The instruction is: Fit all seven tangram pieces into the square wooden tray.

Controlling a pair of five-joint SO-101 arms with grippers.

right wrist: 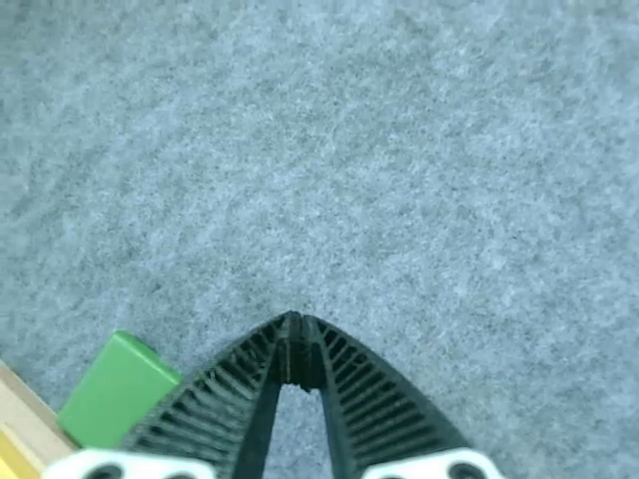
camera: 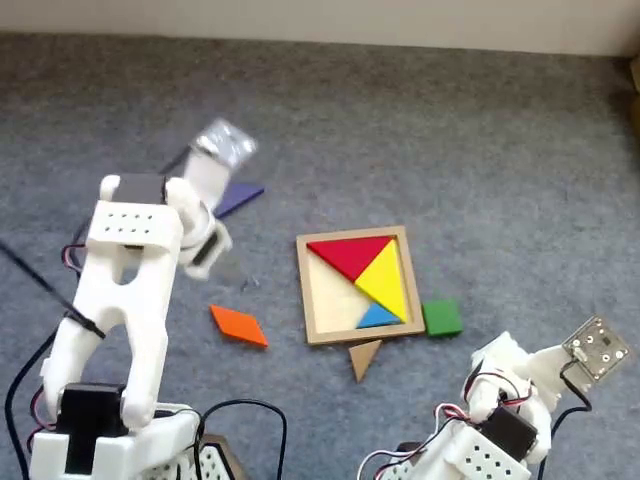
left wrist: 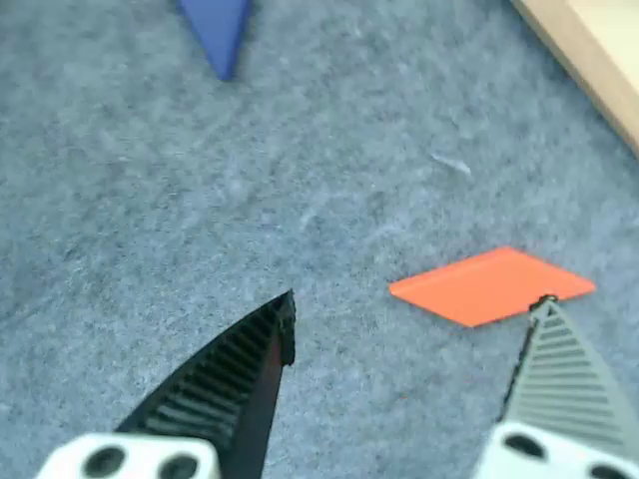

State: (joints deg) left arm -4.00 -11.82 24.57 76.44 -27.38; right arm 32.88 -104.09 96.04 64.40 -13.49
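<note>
The square wooden tray (camera: 312, 325) lies mid-table holding a red triangle (camera: 350, 254), a yellow triangle (camera: 387, 281) and a small blue triangle (camera: 378, 317). A green square (camera: 441, 318) sits against its right side, a tan triangle (camera: 363, 357) just below it. An orange parallelogram (camera: 239, 325) lies to the tray's left, a dark blue triangle (camera: 238, 197) farther up. My left gripper (left wrist: 414, 304) is open above the carpet, with the orange parallelogram (left wrist: 492, 285) by one fingertip and the blue triangle (left wrist: 218, 30) beyond. My right gripper (right wrist: 293, 321) is shut and empty, near the green square (right wrist: 118, 390).
Grey carpet covers the table. The left arm (camera: 130, 290) rises over the left side, the right arm (camera: 520, 400) sits folded at the lower right. A tray edge (left wrist: 589, 50) shows in the left wrist view.
</note>
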